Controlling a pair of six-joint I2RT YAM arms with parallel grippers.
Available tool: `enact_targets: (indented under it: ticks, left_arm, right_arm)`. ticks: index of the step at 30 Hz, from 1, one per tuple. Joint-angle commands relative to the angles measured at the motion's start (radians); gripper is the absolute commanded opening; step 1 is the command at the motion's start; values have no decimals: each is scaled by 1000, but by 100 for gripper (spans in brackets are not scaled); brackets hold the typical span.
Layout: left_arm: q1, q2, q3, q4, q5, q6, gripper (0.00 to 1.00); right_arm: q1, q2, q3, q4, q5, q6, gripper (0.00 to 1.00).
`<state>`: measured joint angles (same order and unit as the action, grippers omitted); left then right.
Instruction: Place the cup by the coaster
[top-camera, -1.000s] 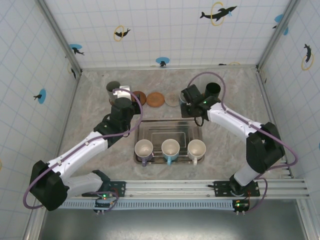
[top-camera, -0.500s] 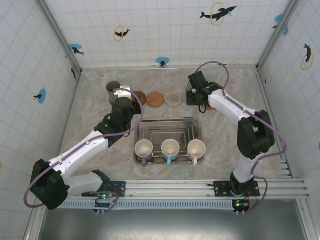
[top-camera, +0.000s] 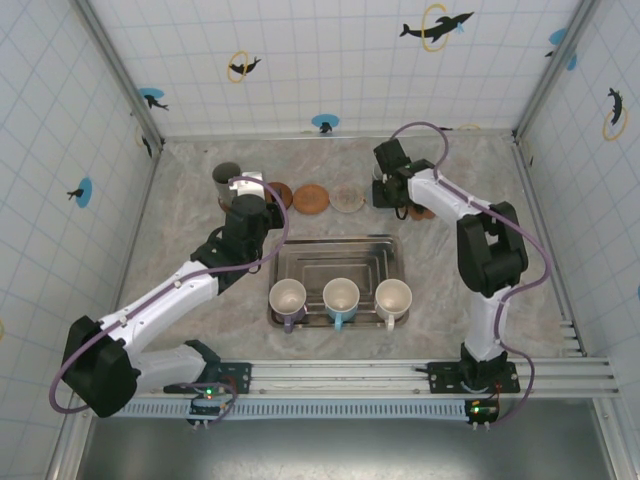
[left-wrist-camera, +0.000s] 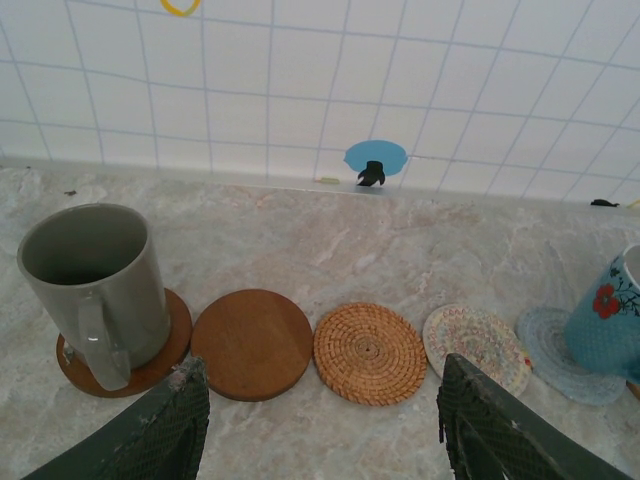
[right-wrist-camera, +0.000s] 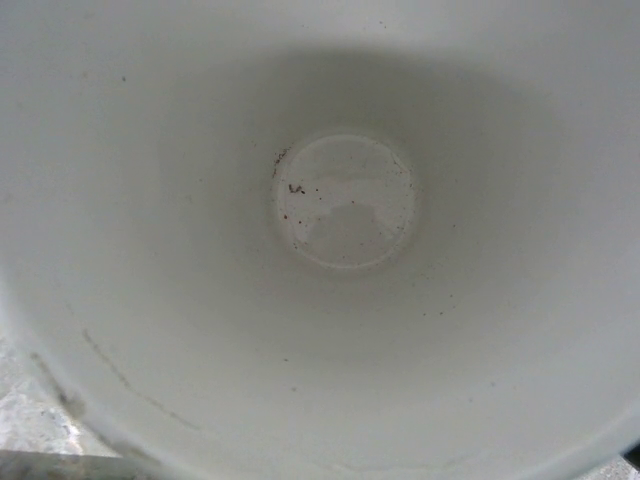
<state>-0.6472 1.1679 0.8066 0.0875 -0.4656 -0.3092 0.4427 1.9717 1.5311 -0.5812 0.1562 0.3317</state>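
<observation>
- Left wrist view: the left pincer (left-wrist-camera: 322, 405) is seen at 6 o'clock. Its jaws stand well apart and nothing is gripped. The dark fingers (left-wrist-camera: 160, 432) frame a bare patch of the marbled tabletop (left-wrist-camera: 300, 240).
- A row of coasters is laid across the middle from 9 to 3 o'clock. First comes a brown coaster (left-wrist-camera: 160, 350) carrying an upright grey mug (left-wrist-camera: 95, 270). It is followed by a wooden coaster (left-wrist-camera: 252, 342), a woven coaster (left-wrist-camera: 370, 352), a patterned coaster (left-wrist-camera: 475, 345) and a blue coaster (left-wrist-camera: 550, 350).
- The cup (left-wrist-camera: 612, 312), blue with a red flower, is found at 3 o'clock, cut by the frame edge. It leans slightly, with its foot at the 3 o'clock side of the blue coaster. Whether it rests on that coaster or is lifted clear cannot be told.
- Right wrist view: the cup's white inside is looked into from straight above. Its round bottom is seen just towards 12 o'clock of centre, marked with a few dark specks.
- Top external view: the right pincer (top-camera: 388, 182) is placed at 1 o'clock on the tabletop, directly over the cup and closed narrowly on its rim.
- The left pincer is held at 11 o'clock, just beside the grey mug.
- A metal tray (top-camera: 335, 258) lies at the centre, with three mugs (top-camera: 341, 297) lined along its 6 o'clock side.
</observation>
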Motion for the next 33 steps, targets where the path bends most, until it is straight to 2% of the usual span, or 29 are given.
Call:
enact_targets:
  ticks: [1,13,33]
  left_arm:
    - [-4,7,23,21,-21,33,61]
    - [-4,12,28,14,-18,35,61]
    - [-3,22,32,11,-24,42,61]
  right_arm:
    - [-9,5,70,35,5,-5,0]
    - [-15,57,93,37,-32,-2,0]
    - [-16,74,98,23,-1,-15,0]
